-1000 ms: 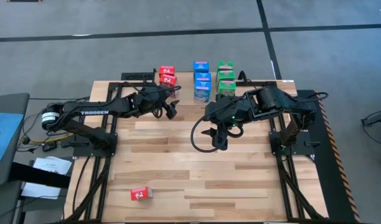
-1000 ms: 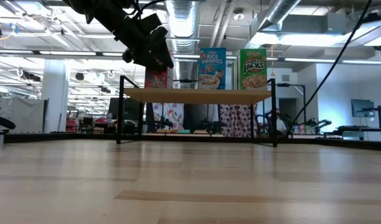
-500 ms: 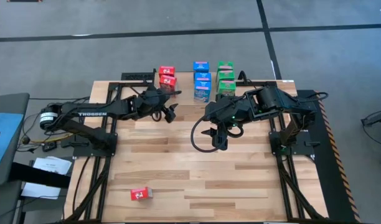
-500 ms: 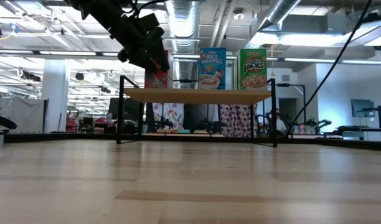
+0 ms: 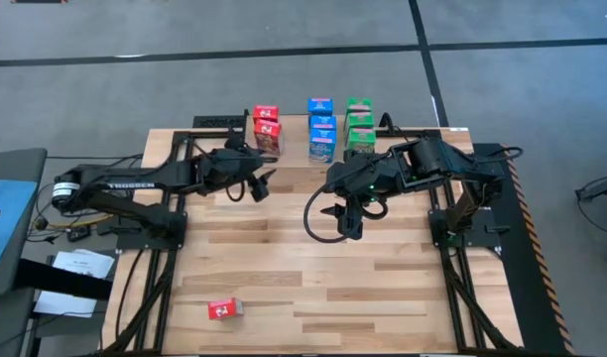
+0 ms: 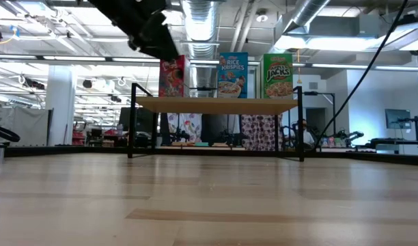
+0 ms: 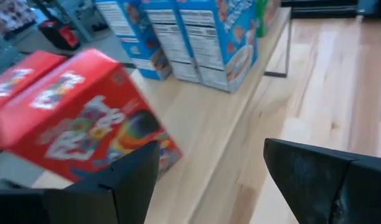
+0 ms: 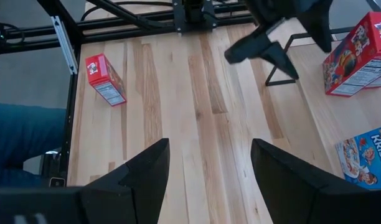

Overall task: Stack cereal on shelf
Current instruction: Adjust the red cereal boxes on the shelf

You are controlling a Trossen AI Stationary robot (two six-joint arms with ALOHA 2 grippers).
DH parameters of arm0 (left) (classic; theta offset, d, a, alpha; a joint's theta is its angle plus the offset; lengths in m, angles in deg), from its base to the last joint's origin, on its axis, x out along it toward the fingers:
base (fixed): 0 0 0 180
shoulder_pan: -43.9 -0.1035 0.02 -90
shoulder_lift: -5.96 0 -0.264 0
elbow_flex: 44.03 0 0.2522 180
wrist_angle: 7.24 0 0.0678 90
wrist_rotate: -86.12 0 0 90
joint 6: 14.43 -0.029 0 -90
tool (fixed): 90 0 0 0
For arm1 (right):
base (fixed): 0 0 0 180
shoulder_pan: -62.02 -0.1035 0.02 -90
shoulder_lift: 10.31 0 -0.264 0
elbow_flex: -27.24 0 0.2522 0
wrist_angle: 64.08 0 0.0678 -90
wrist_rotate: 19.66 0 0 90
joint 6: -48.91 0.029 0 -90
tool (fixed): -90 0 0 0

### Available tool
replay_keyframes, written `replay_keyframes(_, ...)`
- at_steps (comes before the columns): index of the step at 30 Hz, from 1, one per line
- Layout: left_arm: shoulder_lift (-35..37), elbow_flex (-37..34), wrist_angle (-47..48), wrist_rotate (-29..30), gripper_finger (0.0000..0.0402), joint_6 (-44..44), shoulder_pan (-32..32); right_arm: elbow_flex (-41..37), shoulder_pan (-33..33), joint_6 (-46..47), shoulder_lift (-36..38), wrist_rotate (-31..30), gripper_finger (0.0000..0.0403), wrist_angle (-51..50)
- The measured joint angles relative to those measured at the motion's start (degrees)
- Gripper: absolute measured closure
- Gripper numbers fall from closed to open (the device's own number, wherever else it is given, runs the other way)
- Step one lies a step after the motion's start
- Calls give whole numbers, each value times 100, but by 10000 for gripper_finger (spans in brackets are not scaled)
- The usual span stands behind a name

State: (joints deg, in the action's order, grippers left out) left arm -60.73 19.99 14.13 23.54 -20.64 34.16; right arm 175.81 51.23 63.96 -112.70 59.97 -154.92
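**Eight boxes on the shelf, one red box lying loose on the table**

The left gripper (image 5: pixel 260 184) hangs just off the shelf's (image 6: pixel 216 105) front edge with its jaws spread wide and nothing between them. In the left wrist view a red box (image 7: pixel 84 118) stands beyond the left finger on the light wood top, tilted in the picture, with a second red box (image 7: pixel 16 81) behind it. Off to one side of the jaws runs the row of blue boxes (image 7: pixel 209 34), their long axes upright and side panels facing the camera.

The low view shows the printed fronts: a red box (image 6: pixel 171 76), a blue box (image 6: pixel 233 74) and a green box (image 6: pixel 278 75) stand upright side by side on the shelf. The high view alone shows the depth, with green boxes (image 5: pixel 360 121) in a row running away from the table.

The right gripper (image 5: pixel 348 220) hovers over mid-table, jaws wide apart and empty. Well beyond its jaws, in the right wrist view, a lone red box (image 8: pixel 105 79) lies flat on the table (image 5: pixel 383 288), its long axis angled across the planks; the high view places it near the table's front left corner.
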Motion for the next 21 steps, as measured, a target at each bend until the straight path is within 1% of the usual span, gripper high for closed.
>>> replay_keyframes(4,290,-2,414,236,123,-115,0,0,-2,-2,0,0,152,2)
replay_keyframes(11,746,-2,606,791,123,-586,-17,0,-1,-2,0,0,152,9)
replay_keyframes(21,1459,-2,1220,840,123,-715,-77,0,-1,-2,0,0,152,6)
